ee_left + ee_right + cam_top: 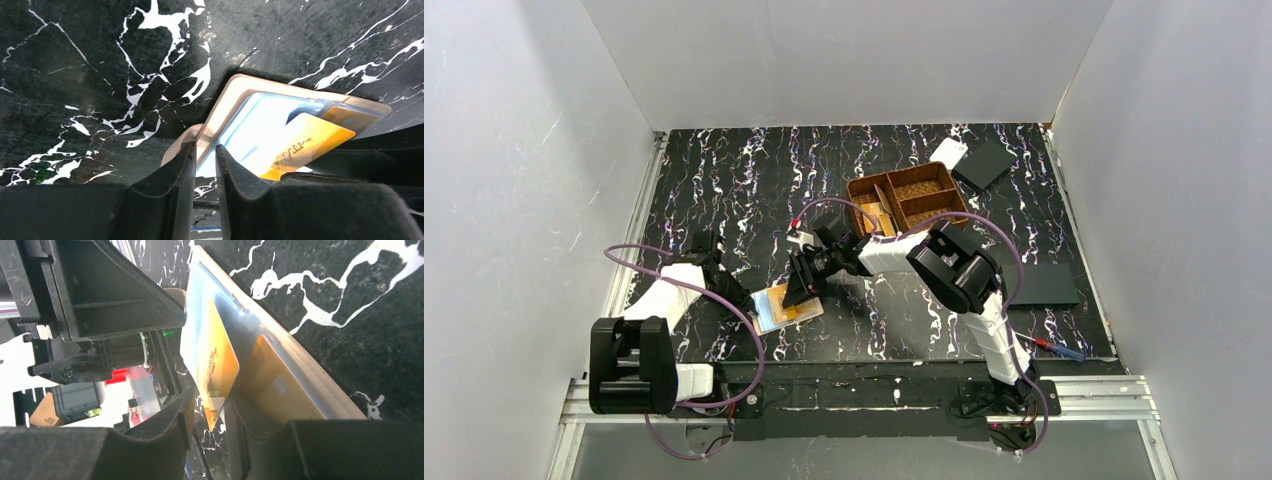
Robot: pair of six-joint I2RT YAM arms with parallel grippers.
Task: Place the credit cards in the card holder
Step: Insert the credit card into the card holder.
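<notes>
The card holder (769, 310) lies open near the table's front edge, with a tan rim (240, 90) and a pale blue inner face. My left gripper (752, 300) (205, 155) is part open at its left edge. A golden-yellow credit card (310, 142) (217, 360) lies slanted on the blue face. One corner of it hangs between the parted jaws of my right gripper (799, 292) (212, 410). A second orange card (280, 385) (350, 117) sits in a clear slot of the holder. More cards (879, 215) stand in the basket.
A brown woven three-compartment basket (909, 200) stands behind the right arm. Flat black squares lie at the back right (984, 163) and the right (1044, 285). A white piece (947, 152) lies beside the far square. A red and blue screwdriver (1054, 348) lies front right.
</notes>
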